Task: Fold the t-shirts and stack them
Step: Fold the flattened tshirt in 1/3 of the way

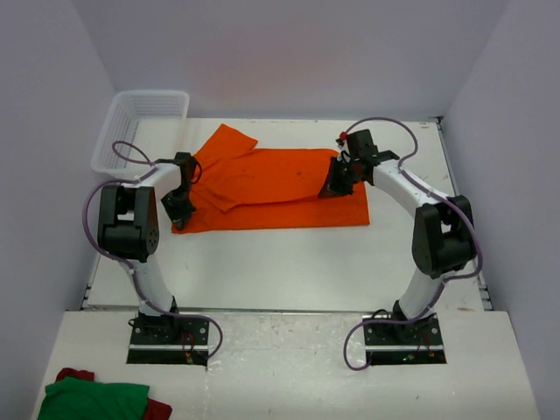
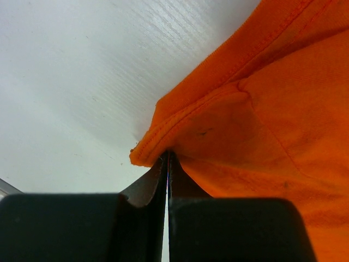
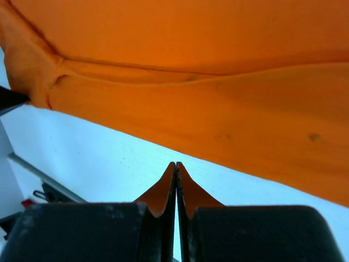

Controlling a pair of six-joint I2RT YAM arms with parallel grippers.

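One bright orange t-shirt lies mostly flat on the white table, with a sleeve sticking out at its back left. My left gripper is at the shirt's front left corner. In the left wrist view its jaws are shut, with the tips pinching the hemmed corner of the shirt, which lifts slightly off the table. My right gripper hovers over the shirt's right part. In the right wrist view it is shut and empty, with bare table between its tips and the shirt.
A white plastic basket stands at the table's back left corner. Green and red clothes lie on the near shelf at the front left, beside the left arm's base. White walls enclose the table on three sides.
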